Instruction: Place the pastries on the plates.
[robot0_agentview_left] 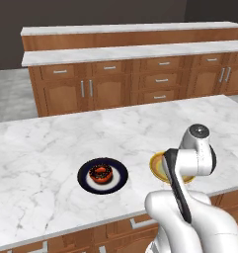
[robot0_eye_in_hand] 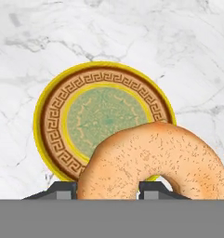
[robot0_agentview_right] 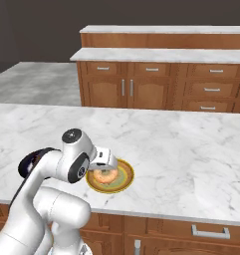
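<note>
Hand view has the gripper (robot0_eye_in_hand: 108, 188) clamped on the tan doughnut (robot0_eye_in_hand: 150, 162), hovering above the golden-yellow plate (robot0_eye_in_hand: 53, 116) just beyond; second placement likely needs lowering onto its green centre, then releasing.

The worktop (robot0_agentview_left: 51, 148) is showing polished white marble with grey veins. The cabinets (robot0_agentview_left: 115, 84) are looking like warm brown wood with metal handles. The navy plate (robot0_agentview_left: 119, 174) is gleaming like glazed ceramic; the yellow plate (robot0_eye_in_hand: 53, 102) is looking matt and patterned. The tan doughnut (robot0_eye_in_hand: 150, 162) is looking grainy and speckled.
</note>
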Robot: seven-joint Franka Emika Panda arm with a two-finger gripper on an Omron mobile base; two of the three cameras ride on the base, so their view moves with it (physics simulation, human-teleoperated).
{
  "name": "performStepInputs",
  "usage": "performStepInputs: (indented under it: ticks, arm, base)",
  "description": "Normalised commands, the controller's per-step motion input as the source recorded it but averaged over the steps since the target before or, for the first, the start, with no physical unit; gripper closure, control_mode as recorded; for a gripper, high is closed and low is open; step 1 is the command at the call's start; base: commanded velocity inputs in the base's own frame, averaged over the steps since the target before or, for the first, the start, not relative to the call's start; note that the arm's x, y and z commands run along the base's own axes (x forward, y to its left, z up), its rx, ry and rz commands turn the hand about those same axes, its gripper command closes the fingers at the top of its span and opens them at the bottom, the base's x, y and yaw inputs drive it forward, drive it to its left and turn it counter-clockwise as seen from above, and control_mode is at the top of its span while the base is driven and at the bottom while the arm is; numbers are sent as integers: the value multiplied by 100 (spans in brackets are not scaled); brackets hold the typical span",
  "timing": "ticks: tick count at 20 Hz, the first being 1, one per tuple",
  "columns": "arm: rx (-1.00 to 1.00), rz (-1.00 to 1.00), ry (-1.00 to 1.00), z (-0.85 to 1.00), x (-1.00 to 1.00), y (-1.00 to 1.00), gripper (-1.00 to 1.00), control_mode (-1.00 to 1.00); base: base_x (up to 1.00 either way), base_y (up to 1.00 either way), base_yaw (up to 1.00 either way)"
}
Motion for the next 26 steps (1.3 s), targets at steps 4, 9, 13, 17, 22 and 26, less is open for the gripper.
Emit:
performStepInputs:
  ticks: [4, 9, 13, 17, 22, 26]
  arm:
    - [0, 2, 0, 0, 0, 39, 100, -100]
    - [0, 3, 0, -18, 3, 31, 100, -100]
    - [2, 8, 0, -37, 26, 2, 100, -100]
    - [4, 10, 0, -34, 27, -1, 100, -100]
    - [2, 10, 0, -45, 9, -2, 100, -100]
    - [0, 7, 0, -56, 0, 0, 100, -100]
  base:
    - [0, 0, 0]
    - [0, 0, 0]
    - [0, 0, 0]
    - [0, 0, 0]
    - [0, 0, 0]
    - [0, 0, 0]
